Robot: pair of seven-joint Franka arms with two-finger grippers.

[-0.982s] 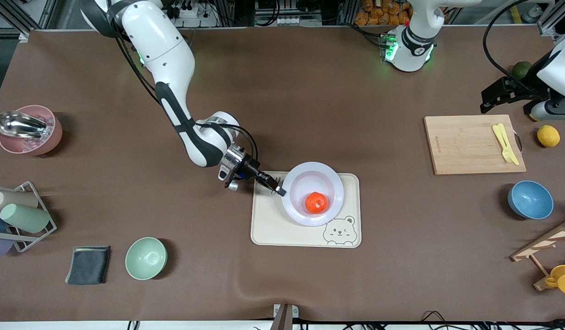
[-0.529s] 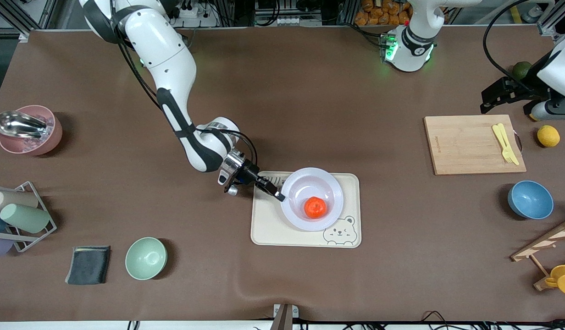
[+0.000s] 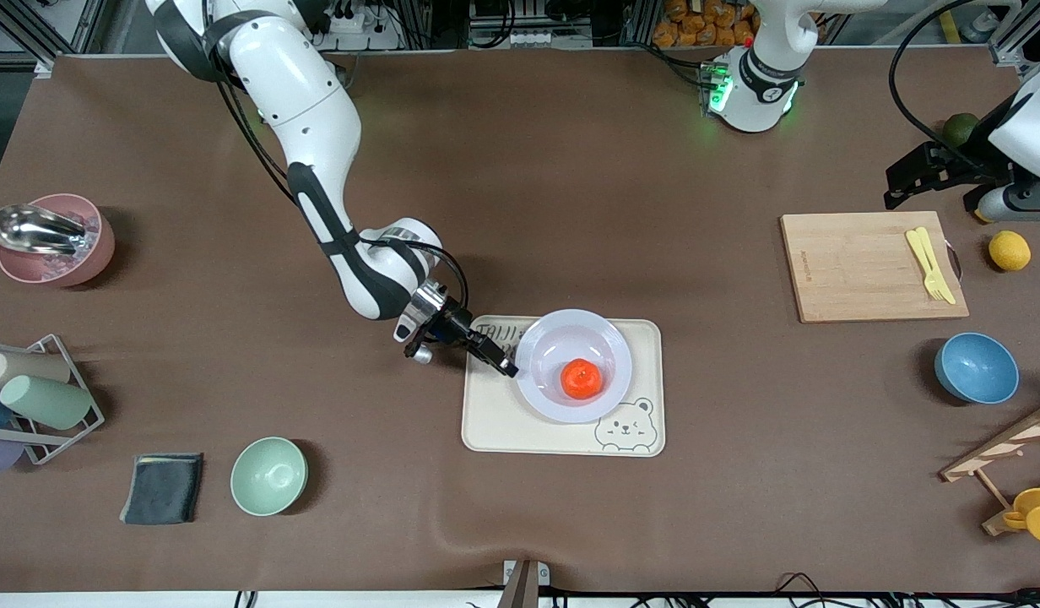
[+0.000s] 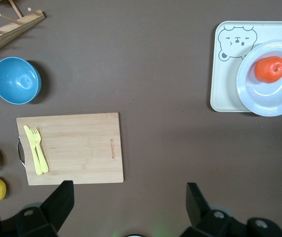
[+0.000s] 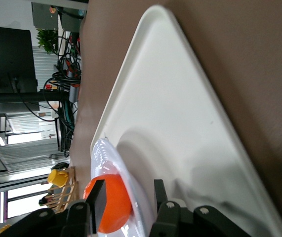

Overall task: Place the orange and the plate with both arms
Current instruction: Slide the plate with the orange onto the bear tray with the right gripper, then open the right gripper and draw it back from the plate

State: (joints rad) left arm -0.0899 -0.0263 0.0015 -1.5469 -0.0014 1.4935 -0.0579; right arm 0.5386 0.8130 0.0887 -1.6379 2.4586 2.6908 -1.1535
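Observation:
The white plate (image 3: 554,338) lies on a cream tray (image 3: 503,422) with a bear drawing, mid-table. The orange (image 3: 582,378) sits in the plate. My right gripper (image 3: 507,368) is low at the plate's rim, at the side toward the right arm's end. In the right wrist view its fingers stand apart on either side of the thin rim (image 5: 112,158), open, with the orange (image 5: 113,202) just past one finger. My left gripper (image 3: 900,187) waits open and empty in the air by the cutting board. The left wrist view shows the plate (image 4: 259,98) and orange (image 4: 269,69) from above.
A wooden cutting board (image 3: 866,266) with a yellow fork (image 3: 929,263), a lemon (image 3: 1010,250), a green fruit (image 3: 959,128) and a blue bowl (image 3: 976,367) lie toward the left arm's end. A green bowl (image 3: 268,475), dark cloth (image 3: 163,487), cup rack (image 3: 30,397) and pink bowl (image 3: 56,241) lie toward the right arm's end.
The plate with the orange has shifted slightly nearer to the front camera on the tray. The right gripper has drawn back a little from the rim. The left arm has not moved.

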